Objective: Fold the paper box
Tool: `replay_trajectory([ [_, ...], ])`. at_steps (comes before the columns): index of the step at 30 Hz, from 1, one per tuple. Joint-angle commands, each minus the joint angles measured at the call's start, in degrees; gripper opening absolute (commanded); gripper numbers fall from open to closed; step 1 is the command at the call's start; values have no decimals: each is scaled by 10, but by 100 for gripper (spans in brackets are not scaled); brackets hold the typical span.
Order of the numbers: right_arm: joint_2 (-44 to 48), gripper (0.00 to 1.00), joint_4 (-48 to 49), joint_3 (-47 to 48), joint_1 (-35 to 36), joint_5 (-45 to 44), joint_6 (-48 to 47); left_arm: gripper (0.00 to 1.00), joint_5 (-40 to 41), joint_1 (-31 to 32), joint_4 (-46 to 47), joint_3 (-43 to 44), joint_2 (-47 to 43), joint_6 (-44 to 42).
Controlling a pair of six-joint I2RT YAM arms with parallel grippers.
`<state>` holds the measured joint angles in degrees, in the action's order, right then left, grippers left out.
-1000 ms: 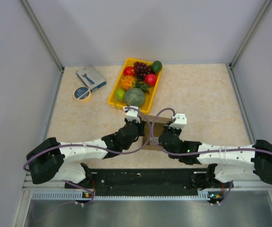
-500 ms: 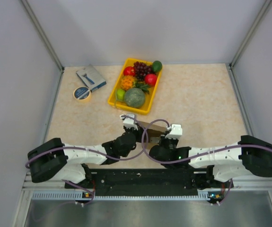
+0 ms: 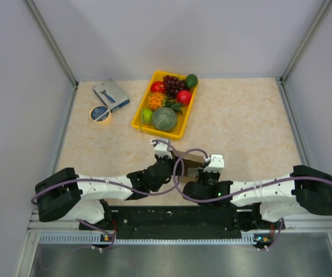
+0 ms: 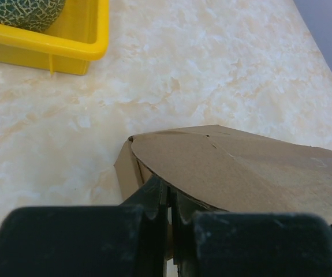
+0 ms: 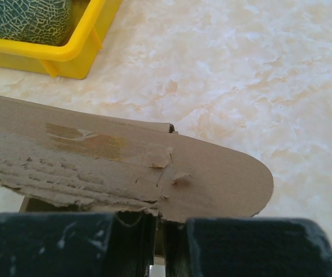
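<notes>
The paper box (image 3: 190, 159) is a brown cardboard box with flaps held off the table between my two arms, near the front middle. My left gripper (image 3: 167, 167) is shut on its left side; in the left wrist view the jaws (image 4: 170, 202) pinch a rounded flap (image 4: 241, 170). My right gripper (image 3: 203, 176) is shut on its right side; in the right wrist view the jaws pinch the near edge of a rounded flap (image 5: 212, 179) with torn, peeled paper (image 5: 67, 173). Most of the box is hidden by the grippers from above.
A yellow tray (image 3: 140, 122) of fruit stands behind the box; its corner shows in both wrist views (image 4: 90, 46) (image 5: 79, 55). A blue-grey packet (image 3: 111, 95) and a tape roll (image 3: 100, 114) lie at the back left. Grey walls enclose the table.
Both grippers pulled the cardboard toward the front edge and closer together. The right arm's elbow swung left and it now lies lower across the front.
</notes>
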<state>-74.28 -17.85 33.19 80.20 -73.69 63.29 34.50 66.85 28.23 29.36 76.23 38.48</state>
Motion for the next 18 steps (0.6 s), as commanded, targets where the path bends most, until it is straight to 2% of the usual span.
replay_trajectory([
  [1, -3, 4, -3, 14, 12, 14, 29, 0, -79, 12, -24, 32, 1, 36],
  [5, -3, 4, -5, 12, 12, 14, 35, 0, -67, 13, -61, 54, 16, 35],
  [10, 1, 6, -9, 9, 12, 21, 43, 0, -69, 14, -31, 25, 33, 46],
  [15, 45, 18, -28, 2, 13, 68, 1, 0, -43, 19, 3, -33, 30, 39],
  [18, 109, 32, -35, -8, 21, 140, -57, 0, -36, 21, 3, -38, 33, 34],
])
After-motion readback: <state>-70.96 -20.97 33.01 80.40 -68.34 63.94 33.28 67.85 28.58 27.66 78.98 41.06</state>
